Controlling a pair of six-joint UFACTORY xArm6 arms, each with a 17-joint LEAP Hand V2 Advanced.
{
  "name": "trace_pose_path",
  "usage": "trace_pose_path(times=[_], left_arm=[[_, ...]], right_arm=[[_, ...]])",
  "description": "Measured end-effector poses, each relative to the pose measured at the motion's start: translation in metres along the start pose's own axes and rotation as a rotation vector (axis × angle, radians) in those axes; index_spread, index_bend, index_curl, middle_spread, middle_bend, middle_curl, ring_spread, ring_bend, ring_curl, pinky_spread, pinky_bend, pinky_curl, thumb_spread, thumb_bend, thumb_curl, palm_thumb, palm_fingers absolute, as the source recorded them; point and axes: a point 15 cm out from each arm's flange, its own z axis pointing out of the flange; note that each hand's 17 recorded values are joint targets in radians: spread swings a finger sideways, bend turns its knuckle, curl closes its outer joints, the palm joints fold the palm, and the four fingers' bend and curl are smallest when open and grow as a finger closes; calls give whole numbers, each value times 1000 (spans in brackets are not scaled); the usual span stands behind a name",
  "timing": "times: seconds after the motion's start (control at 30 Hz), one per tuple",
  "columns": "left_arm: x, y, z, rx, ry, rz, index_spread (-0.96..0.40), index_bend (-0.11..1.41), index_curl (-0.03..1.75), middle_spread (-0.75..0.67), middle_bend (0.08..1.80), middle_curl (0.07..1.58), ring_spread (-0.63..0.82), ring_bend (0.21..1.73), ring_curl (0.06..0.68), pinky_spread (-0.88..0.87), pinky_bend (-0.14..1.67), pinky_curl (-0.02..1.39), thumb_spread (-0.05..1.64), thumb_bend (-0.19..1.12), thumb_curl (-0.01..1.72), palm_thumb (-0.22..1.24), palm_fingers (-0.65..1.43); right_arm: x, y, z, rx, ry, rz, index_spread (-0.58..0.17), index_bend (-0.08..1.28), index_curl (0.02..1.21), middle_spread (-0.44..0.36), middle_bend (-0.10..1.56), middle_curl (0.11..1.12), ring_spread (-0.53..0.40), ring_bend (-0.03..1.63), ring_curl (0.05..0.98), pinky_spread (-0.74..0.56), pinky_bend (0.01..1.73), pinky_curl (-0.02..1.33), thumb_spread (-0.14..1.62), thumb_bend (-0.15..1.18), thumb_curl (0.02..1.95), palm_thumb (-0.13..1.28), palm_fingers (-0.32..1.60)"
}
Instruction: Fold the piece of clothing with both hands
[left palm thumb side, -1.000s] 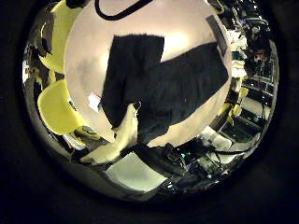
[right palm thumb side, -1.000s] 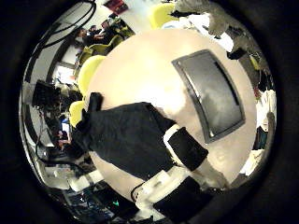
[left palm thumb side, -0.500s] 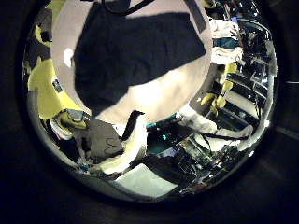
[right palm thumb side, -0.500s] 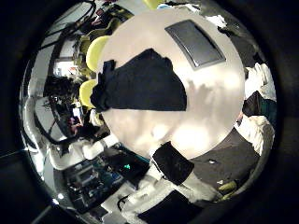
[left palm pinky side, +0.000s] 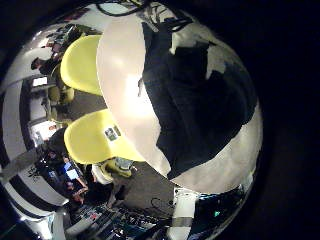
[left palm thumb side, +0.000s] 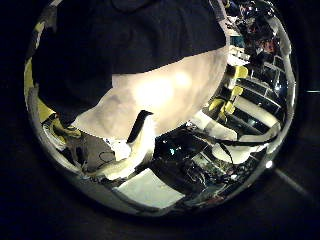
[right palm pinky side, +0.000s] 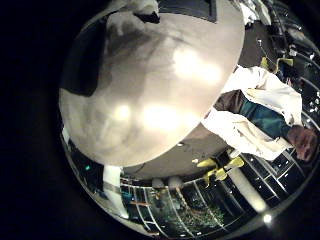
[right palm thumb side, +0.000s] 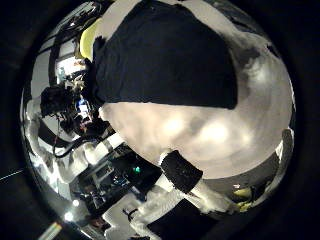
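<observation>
A dark piece of clothing lies spread flat on a round pale table. It fills much of the left thumb side palm view and the right thumb side palm view, so both palms are close above it. One finger of my left hand sticks out straight over the bare table beside the cloth and holds nothing. A finger of my right hand reaches over the table's edge, away from the cloth. The right little finger side palm view shows mostly bare table and a dark strip of the cloth.
Two yellow chairs stand at the table's edge beside the cloth. Desks and equipment stand around the table.
Both palm views have shifted: the hands have come down closer to the table, and the cloth now fills more of each view. The flat tray has left the right thumb side view.
</observation>
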Motion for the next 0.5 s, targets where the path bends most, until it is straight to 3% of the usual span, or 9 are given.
trace_pose_path(times=[0.2,0.4,0.47,0.5], left_arm=[[-9,1,0,0,0,-13,-11,165,448,55,223,500,103,754,275,213,430,348,1116,-19,278,338,152],[-15,-1,-4,7,-1,-22,-10,166,419,56,223,482,109,740,268,214,414,344,1116,-18,279,351,166],[-16,-1,-4,8,-1,-22,-10,166,412,56,222,477,109,736,266,215,410,343,1115,-19,278,353,170],[-16,-2,-5,8,-1,-21,-10,166,408,56,221,475,110,734,265,215,408,343,1115,-19,278,354,171]], right_arm=[[-6,-9,26,-64,22,-15,-319,157,308,-13,323,353,49,617,279,320,503,376,1087,-22,377,527,92],[9,-5,33,-123,119,-1,-295,158,299,-24,341,359,22,628,272,313,489,351,1059,-23,372,551,191],[10,-5,32,-132,150,-3,-281,160,296,-40,357,364,-22,671,277,277,486,342,1047,-19,374,571,270],[10,-5,31,-132,151,-3,-277,163,299,-71,412,385,-78,756,306,223,497,347,1041,-5,383,605,419]])
